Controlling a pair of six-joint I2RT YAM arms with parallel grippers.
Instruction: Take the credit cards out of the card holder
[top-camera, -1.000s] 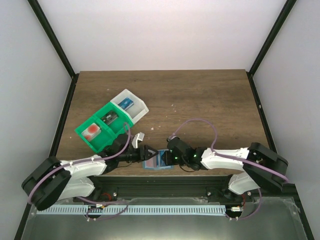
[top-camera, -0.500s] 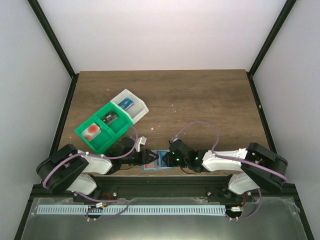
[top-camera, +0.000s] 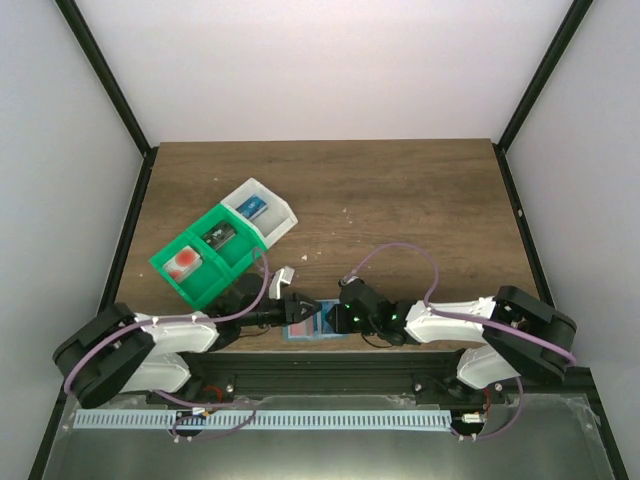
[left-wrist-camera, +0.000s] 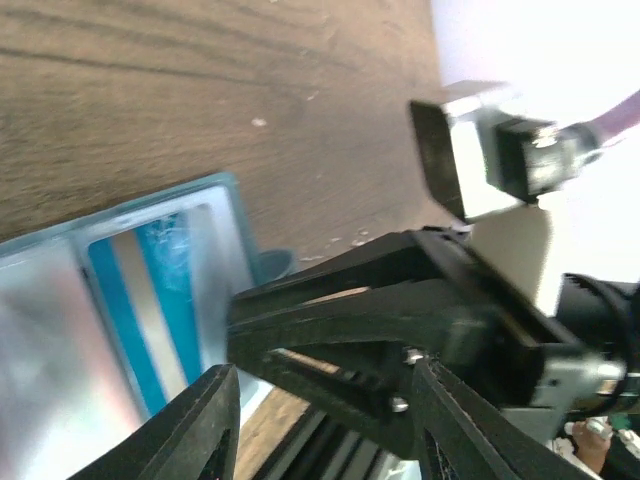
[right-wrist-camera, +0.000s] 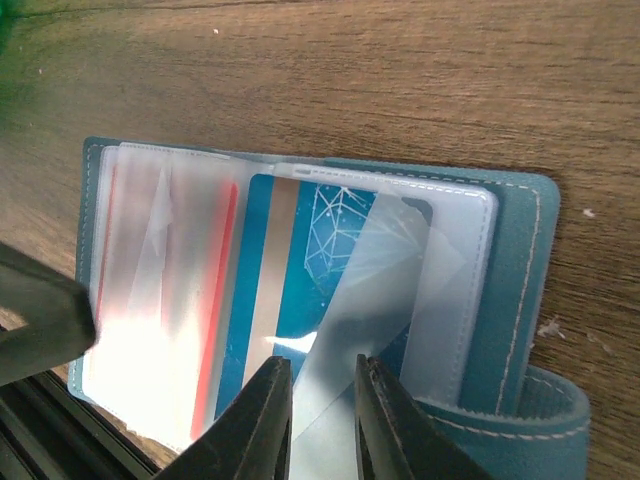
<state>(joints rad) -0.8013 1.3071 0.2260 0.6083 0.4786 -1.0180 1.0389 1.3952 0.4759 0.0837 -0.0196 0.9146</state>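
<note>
The card holder (top-camera: 312, 328) lies open at the table's near edge, teal (right-wrist-camera: 515, 270) with clear plastic sleeves. One sleeve holds a blue card (right-wrist-camera: 290, 270) with a beige stripe. A red-edged card (right-wrist-camera: 228, 290) shows through glare on the left page. My right gripper (right-wrist-camera: 325, 395) stands over the holder with its jaws a narrow gap apart, and a loose clear sleeve flap (right-wrist-camera: 370, 300) runs between them. My left gripper (left-wrist-camera: 325, 430) is open at the holder's left side (left-wrist-camera: 235, 210), with the right gripper's black fingers (left-wrist-camera: 340, 320) right in front of it. A white card with a red spot (top-camera: 183, 262) lies in the tray.
A green-and-white compartment tray (top-camera: 262, 238) stands left of centre with small items in it. The small white piece (top-camera: 281, 272) beside the tray is part of the left gripper (top-camera: 303, 309). The black rail (top-camera: 320, 368) runs just in front of the holder at the table's near edge.
My left gripper has narrowed and edged toward the holder while its arm swung up and back down. The right gripper stayed nearly still over the holder.
</note>
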